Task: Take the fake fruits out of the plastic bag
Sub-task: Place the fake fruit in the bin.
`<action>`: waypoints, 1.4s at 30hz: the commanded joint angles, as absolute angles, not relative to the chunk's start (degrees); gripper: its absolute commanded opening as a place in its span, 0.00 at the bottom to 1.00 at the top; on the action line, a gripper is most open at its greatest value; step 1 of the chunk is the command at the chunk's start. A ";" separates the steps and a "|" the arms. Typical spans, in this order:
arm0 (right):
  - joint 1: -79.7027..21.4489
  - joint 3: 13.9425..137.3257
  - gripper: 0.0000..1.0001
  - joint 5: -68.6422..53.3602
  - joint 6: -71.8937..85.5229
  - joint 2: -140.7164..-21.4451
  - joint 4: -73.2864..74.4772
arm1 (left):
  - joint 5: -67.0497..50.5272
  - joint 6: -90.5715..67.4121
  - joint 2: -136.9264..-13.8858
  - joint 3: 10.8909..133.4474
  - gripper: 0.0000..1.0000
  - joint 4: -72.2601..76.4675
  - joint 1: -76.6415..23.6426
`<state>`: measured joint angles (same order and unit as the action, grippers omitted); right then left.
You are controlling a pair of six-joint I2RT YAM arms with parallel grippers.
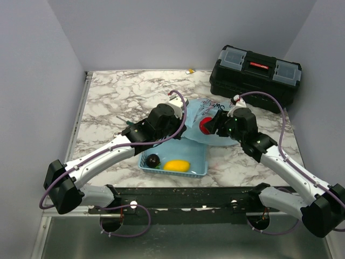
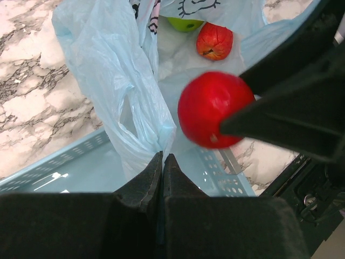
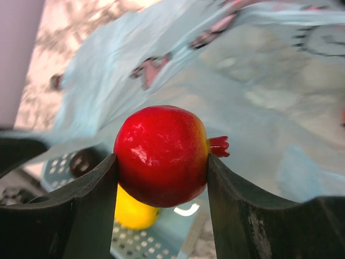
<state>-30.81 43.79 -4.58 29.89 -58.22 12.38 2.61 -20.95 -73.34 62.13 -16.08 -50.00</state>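
Observation:
The plastic bag (image 1: 195, 114) lies crumpled on the marble table behind the basket. My left gripper (image 2: 163, 156) is shut, pinching a fold of the bag (image 2: 116, 81) above the basket. My right gripper (image 3: 161, 159) is shut on a glossy red round fruit (image 3: 161, 154) with a small crown, held above the basket's far edge; the fruit also shows in the top view (image 1: 206, 127) and the left wrist view (image 2: 213, 110). A green apple (image 2: 185, 24) and a red strawberry-like fruit (image 2: 214, 41) lie inside the open bag. A yellow fruit (image 1: 177, 165) lies in the basket.
The light-blue latticed basket (image 1: 200, 171) stands near the front edge and also holds a dark round plum (image 1: 153, 160). A black toolbox (image 1: 256, 73) stands at the back right. Grey walls close in the table on three sides.

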 commanded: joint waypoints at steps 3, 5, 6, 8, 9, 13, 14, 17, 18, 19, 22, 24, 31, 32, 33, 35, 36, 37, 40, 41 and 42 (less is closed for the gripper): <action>-38.29 45.35 0.07 -18.99 26.83 -54.29 13.70 | 4.39 -20.04 -72.63 63.81 0.00 -16.79 -50.27; -42.00 44.64 0.07 -19.05 26.74 -54.10 12.23 | 4.48 -19.95 -72.68 63.76 0.00 -16.96 -50.27; -43.84 44.44 0.07 -18.59 26.73 -54.43 11.88 | 4.56 -19.95 -72.69 63.72 0.00 -16.84 -50.27; -46.11 44.69 0.07 -17.90 26.60 -56.90 13.05 | 4.66 -19.87 -72.69 63.72 0.00 -16.90 -50.27; -46.87 45.10 0.07 -16.30 26.51 -58.54 14.18 | 4.70 -19.86 -72.68 63.72 0.00 -16.87 -50.27; -49.04 44.89 0.06 -5.67 27.10 -61.48 18.21 | 5.01 -19.78 -72.55 63.60 0.00 -16.94 -50.27; -49.09 44.87 0.06 -4.67 27.03 -62.22 18.67 | 5.01 -19.78 -72.51 63.63 0.00 -16.81 -50.26; -49.10 45.77 0.06 -1.97 27.61 -65.23 20.28 | 4.70 -19.78 -72.55 63.68 0.00 -16.83 -50.27; -49.12 45.96 0.06 -1.31 28.04 -66.37 20.39 | 4.62 -19.86 -72.60 63.72 0.00 -16.79 -50.27; -49.14 46.14 0.06 -0.66 28.34 -67.26 20.46 | 4.50 -19.86 -72.66 63.72 0.00 -16.87 -50.27; -49.15 47.26 0.06 3.30 29.72 -70.55 22.00 | 4.64 -19.86 -72.60 63.72 0.00 -16.83 -50.27; -49.19 48.15 0.06 5.77 29.96 -72.64 23.69 | 4.83 -19.86 -72.60 63.63 0.00 -16.80 -50.28; -49.59 48.25 0.08 8.25 30.78 -74.55 27.02 | 4.47 -19.95 -72.68 63.72 0.00 -16.79 -50.27; -49.57 47.73 0.09 7.59 30.86 -74.38 26.71 | 4.38 -19.95 -72.75 63.70 0.00 -16.79 -50.27; -49.57 47.33 0.10 6.82 30.92 -74.40 26.26 | 4.30 -20.03 -72.77 63.80 0.00 -16.79 -50.27; -49.65 46.85 0.14 5.49 31.42 -74.84 25.83 | 4.14 -20.12 -72.85 63.79 0.00 -16.79 -50.27; -49.71 46.48 0.17 5.03 31.61 -75.07 25.55 | 4.13 -20.13 -72.94 63.81 0.00 -16.91 -50.27; -49.73 46.23 0.18 4.71 31.79 -75.22 25.20 | 4.13 -20.13 -72.95 63.81 0.00 -16.95 -50.27; -50.04 45.74 0.29 5.04 32.43 -74.85 24.59 | 4.13 -20.13 -72.95 63.72 0.00 -16.90 -50.27; -50.02 45.61 0.35 5.10 32.51 -74.44 24.30 | 4.12 -20.13 -72.94 63.72 0.00 -16.94 -50.27; -50.11 45.37 0.40 5.13 32.54 -74.11 23.97 | 4.13 -20.13 -72.95 63.72 0.00 -16.92 -50.27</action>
